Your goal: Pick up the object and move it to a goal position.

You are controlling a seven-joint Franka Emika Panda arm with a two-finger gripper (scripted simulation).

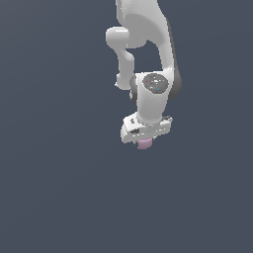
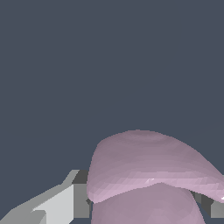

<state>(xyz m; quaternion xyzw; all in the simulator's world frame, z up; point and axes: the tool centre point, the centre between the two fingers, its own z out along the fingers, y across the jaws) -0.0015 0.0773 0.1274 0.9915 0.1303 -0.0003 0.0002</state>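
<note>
The object [image 1: 145,144] is a small pale pink lumpy piece. In the exterior view only its lower part shows under the white gripper [image 1: 145,140]. The rest is hidden by the hand. In the wrist view the object [image 2: 148,175] fills the space between the two grey fingers [image 2: 65,203], which press against its sides. The gripper is shut on the object. The white arm reaches down from the top of the exterior view.
A plain dark grey surface [image 1: 59,188] fills both views around the arm. No other objects, edges or markers show.
</note>
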